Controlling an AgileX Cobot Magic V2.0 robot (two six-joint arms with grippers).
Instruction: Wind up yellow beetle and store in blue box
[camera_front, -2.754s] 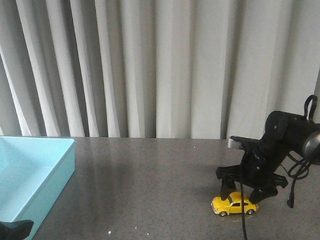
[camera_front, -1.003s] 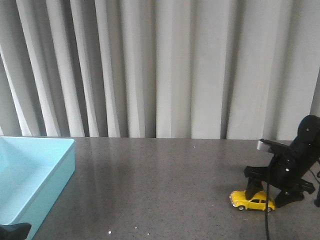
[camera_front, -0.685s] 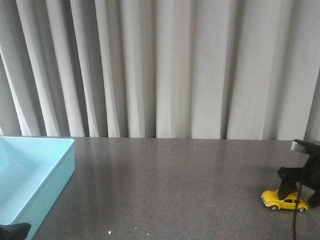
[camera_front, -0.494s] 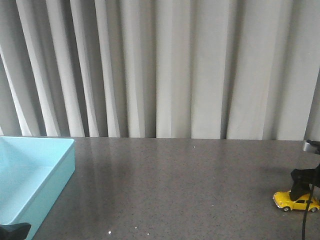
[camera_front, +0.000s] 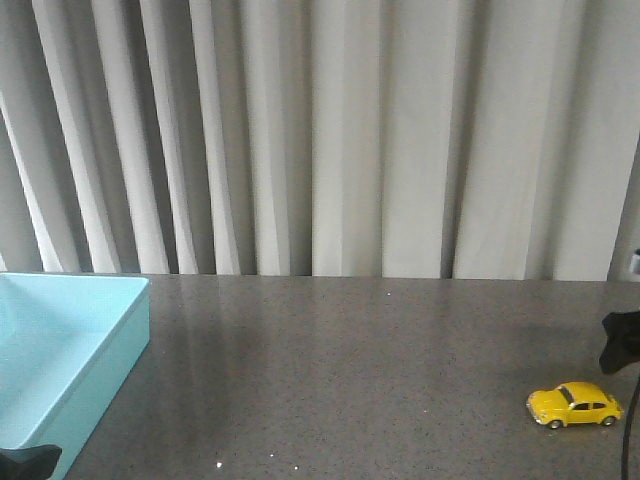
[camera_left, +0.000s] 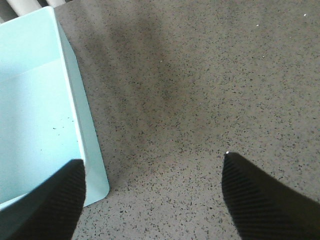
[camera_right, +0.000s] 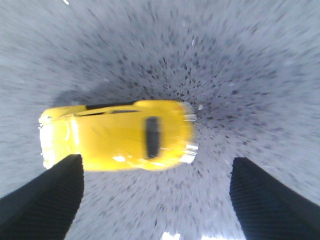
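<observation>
Yellow beetle (camera_front: 575, 405): front view, I see it on its wheels on the grey table (camera_front: 340, 370), free of any grip, just below the dark tip of my right gripper (camera_front: 620, 343) at the frame's right edge.
Blue box (camera_front: 60, 350): front view, it sits at the far left, well apart from the car, and I see nothing inside the part that shows.
Left gripper, front view: only a dark scrap shows at the bottom left corner, too little to read.
Left gripper (camera_left: 150, 200): left wrist view, my fingers (camera_left: 260, 200) stand wide apart and hold nothing; bare table lies between them, and the corner of the blue box (camera_left: 92, 165) sits beside and partly beyond one finger.
Right gripper (camera_right: 155, 200): right wrist view, my fingers (camera_right: 270, 200) are spread wide; the yellow beetle (camera_right: 117, 135) lies crosswise just beyond the gap between them, touching neither, and the picture is blurred.
Progress: I judge the car is released on the table; whether its spring is wound I cannot tell from here.
Left to do: I still have to pick up the car and set it in the box, so storage is not yet done.
</observation>
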